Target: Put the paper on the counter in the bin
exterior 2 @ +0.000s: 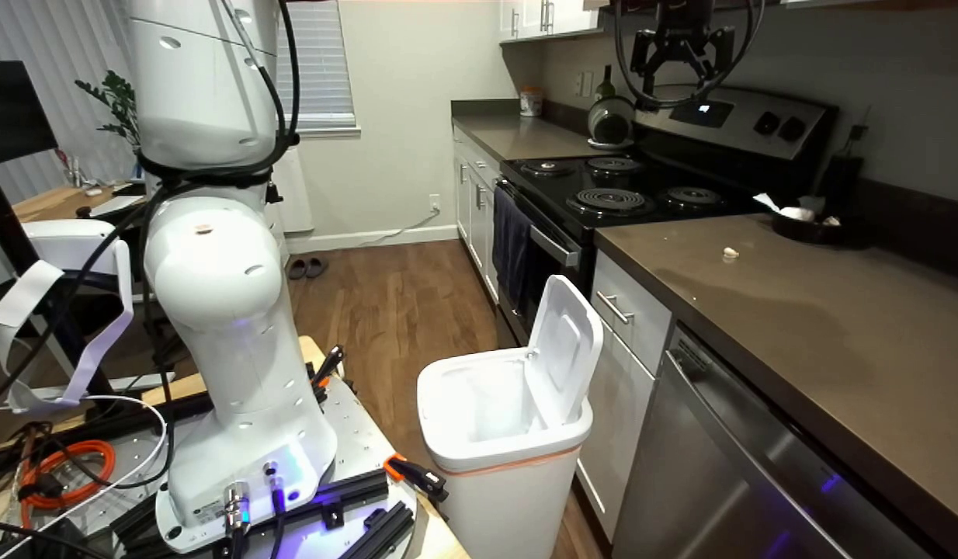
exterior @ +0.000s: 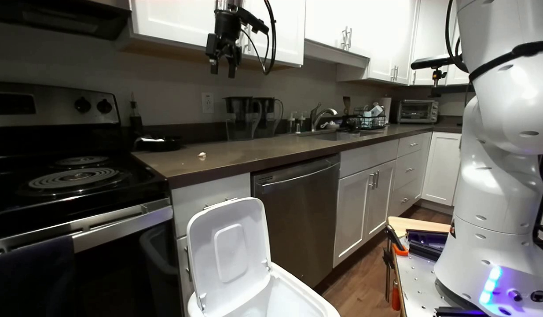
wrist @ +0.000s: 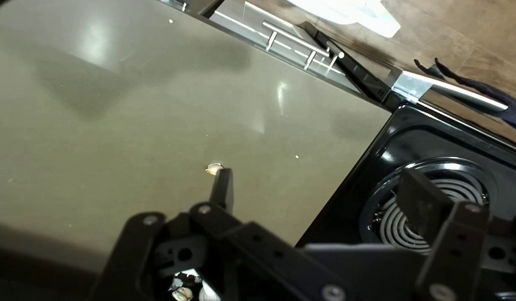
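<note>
Now I see the gripper (exterior: 223, 70) hanging roughly above where the counter (exterior: 254, 154) meets the stove (exterior: 78, 200), its jaws apart; the pale paper (exterior: 202, 155) lies on the counter's left end, and the bin (exterior 2: 518, 501) stands open, nearer to me

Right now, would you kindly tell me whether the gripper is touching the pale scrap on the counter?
Apart: an exterior view shows the gripper well above the scrap, with a wide gap between them.
</note>
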`<control>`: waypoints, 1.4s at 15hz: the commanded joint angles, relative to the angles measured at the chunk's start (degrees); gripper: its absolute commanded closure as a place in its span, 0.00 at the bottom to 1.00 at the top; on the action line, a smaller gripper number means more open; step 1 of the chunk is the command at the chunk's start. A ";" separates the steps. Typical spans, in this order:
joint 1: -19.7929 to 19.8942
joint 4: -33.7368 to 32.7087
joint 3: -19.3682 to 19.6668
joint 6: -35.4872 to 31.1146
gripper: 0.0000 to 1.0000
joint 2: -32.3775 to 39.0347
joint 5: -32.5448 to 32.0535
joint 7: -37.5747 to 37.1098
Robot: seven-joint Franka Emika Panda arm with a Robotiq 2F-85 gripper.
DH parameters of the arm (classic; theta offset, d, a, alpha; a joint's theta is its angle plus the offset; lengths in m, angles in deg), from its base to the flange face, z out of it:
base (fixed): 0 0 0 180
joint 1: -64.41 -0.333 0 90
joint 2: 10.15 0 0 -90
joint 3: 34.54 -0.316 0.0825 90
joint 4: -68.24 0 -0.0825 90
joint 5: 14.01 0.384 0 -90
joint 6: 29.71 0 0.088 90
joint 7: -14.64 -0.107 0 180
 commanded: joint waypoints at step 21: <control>6.57 -8.39 -3.56 -12.22 0.00 19.13 -0.64 9.82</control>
